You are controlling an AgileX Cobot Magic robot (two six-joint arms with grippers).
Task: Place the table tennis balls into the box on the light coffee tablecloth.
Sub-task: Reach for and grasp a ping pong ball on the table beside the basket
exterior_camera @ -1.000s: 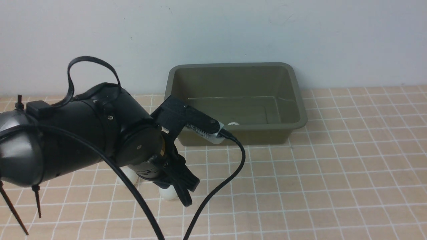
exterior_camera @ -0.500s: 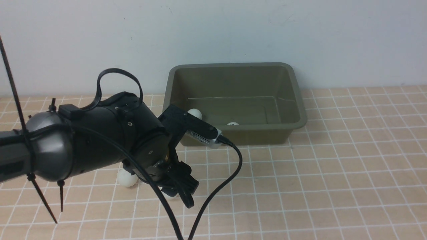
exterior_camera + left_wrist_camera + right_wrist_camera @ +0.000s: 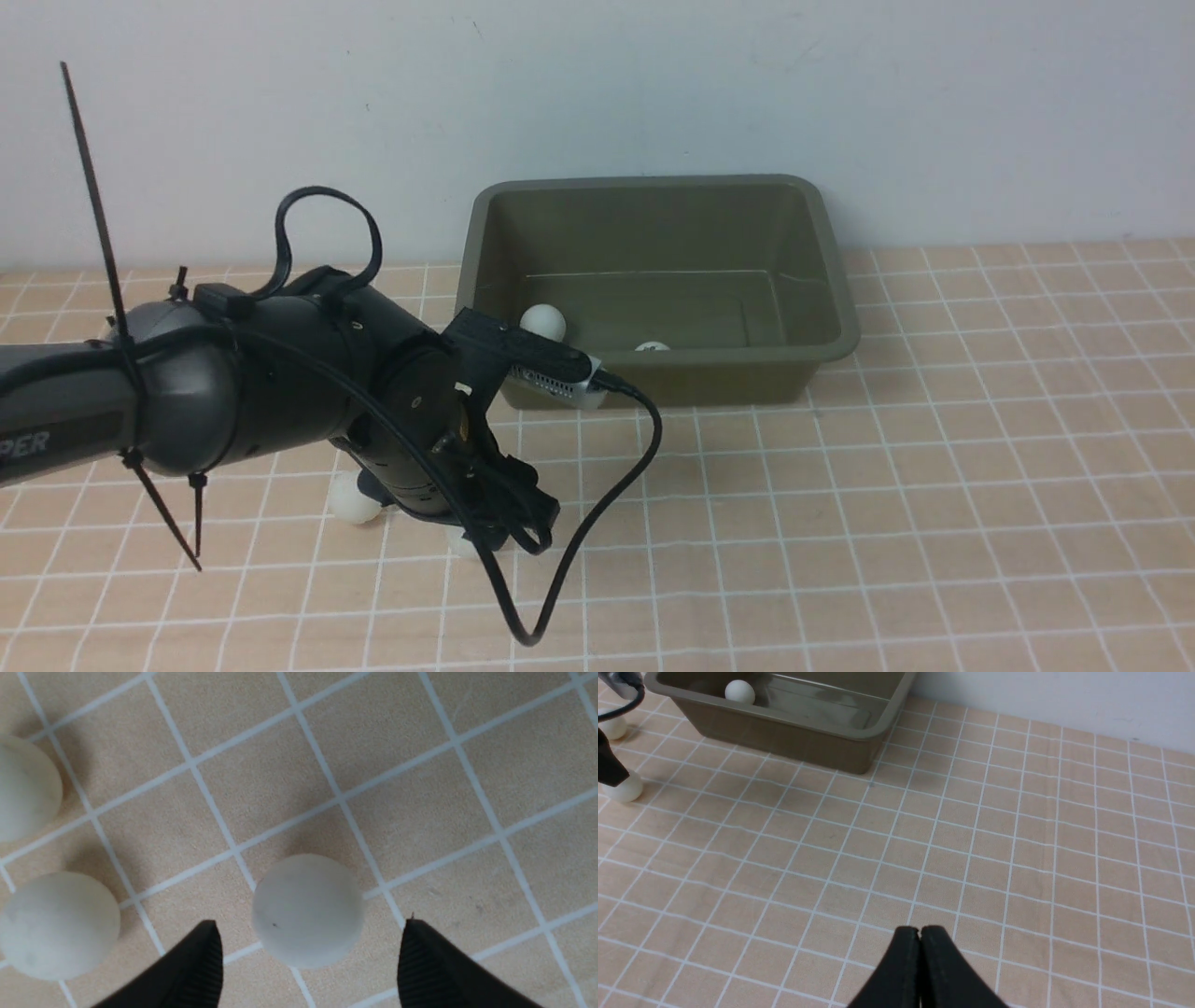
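Across the tabletop, light coffee tablecloth (image 3: pixel 934 485): is lying flat under everything, its thin white lines forming small squares.
Box (image 3: pixel 709 378): is standing upright on the cloth at the far side, near the wall, with its open top facing up.
Left arm (image 3: pixel 280 392): is reaching in from the robot's left and angling down toward the cloth, in front of the box's left end.
Cable (image 3: pixel 597 523): is looping from the wrist camera (image 3: pixel 551 373) down to the cloth and back over the arm.
Left gripper (image 3: pixel 310 926): is hanging low over the cloth with its fingers spread apart and gripping nothing; one ball is lying between the two tips, clear of both.
Right gripper (image 3: pixel 920 931): is hovering above bare cloth, well apart from the box, with its fingers pressed together and nothing between them.
Balls in the box: a white ball (image 3: pixel 542 322) is resting on the floor near the left end, and a second ball (image 3: pixel 652 347) is peeking over the near rim.
Balls on the cloth: the centre ball (image 3: pixel 308 910) is sitting between the left fingertips, a neighbour ball (image 3: pixel 58 926) is lying near it, outside the fingers, and a third ball (image 3: pixel 25 788) is showing partly at the wrist view's edge.
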